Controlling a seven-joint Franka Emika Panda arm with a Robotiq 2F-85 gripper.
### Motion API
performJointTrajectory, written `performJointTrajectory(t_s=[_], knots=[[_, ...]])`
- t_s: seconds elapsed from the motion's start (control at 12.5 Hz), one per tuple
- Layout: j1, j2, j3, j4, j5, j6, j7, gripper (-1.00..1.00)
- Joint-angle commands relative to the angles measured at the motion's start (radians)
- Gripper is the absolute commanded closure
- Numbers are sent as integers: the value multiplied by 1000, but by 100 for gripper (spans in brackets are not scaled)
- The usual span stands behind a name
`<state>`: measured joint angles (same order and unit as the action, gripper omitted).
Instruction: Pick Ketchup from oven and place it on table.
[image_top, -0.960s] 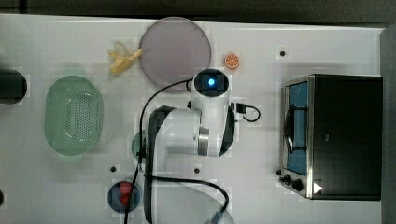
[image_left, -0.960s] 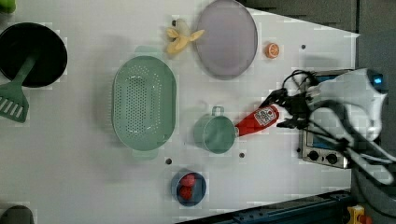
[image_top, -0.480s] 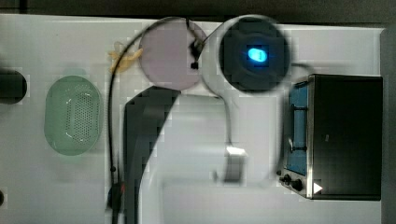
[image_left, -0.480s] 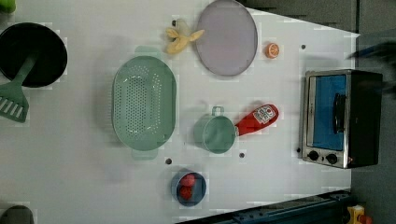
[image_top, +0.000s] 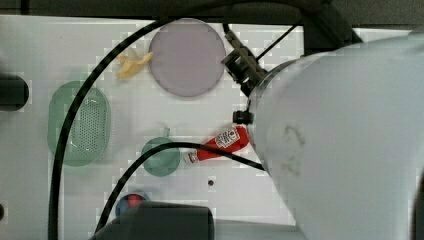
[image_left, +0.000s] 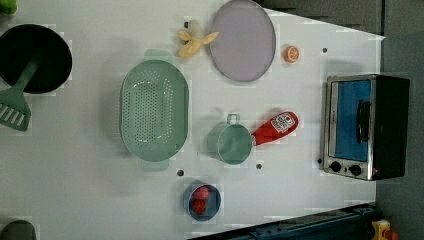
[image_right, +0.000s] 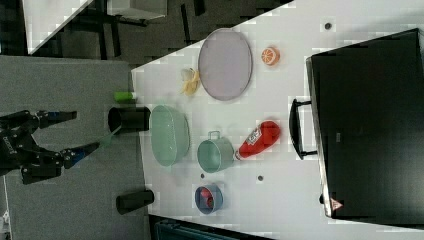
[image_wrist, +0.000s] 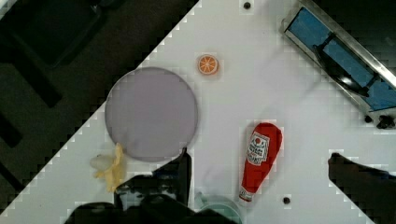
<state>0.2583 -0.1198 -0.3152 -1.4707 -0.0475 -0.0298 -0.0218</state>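
Note:
The Ketchup (image_left: 274, 128) lies flat on the white table (image_left: 75, 175), its white cap touching or nearly touching the green cup (image_left: 230, 142). It also shows in the top view (image_top: 220, 145), the right view (image_right: 260, 137) and the wrist view (image_wrist: 261, 154). The oven (image_left: 365, 127) stands at the left view's right with its blue glass door shut. My gripper (image_right: 75, 132) is open and empty, raised high above the table. In the wrist view its dark fingers (image_wrist: 180, 170) frame the bottle far below.
A green colander (image_left: 154, 110), a grey-lilac plate (image_left: 242, 40), a banana (image_left: 192, 41), an orange half (image_left: 292, 53) and a small bowl (image_left: 201, 200) of red fruit sit on the table. A black pan (image_left: 30, 57) and spatula (image_left: 15, 107) lie at the left view's left.
The arm has left the Ketchup, risen out of the left view and come close under the top camera. The bottle stays lying by the cup.

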Motion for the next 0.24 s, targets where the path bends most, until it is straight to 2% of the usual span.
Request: performJointTrajectory(t_s=[0.08, 0.24], knots=[[-7, 100, 8, -45, 7, -1, 36, -100], [-7, 102, 8, -46, 7, 0, 36, -100]])
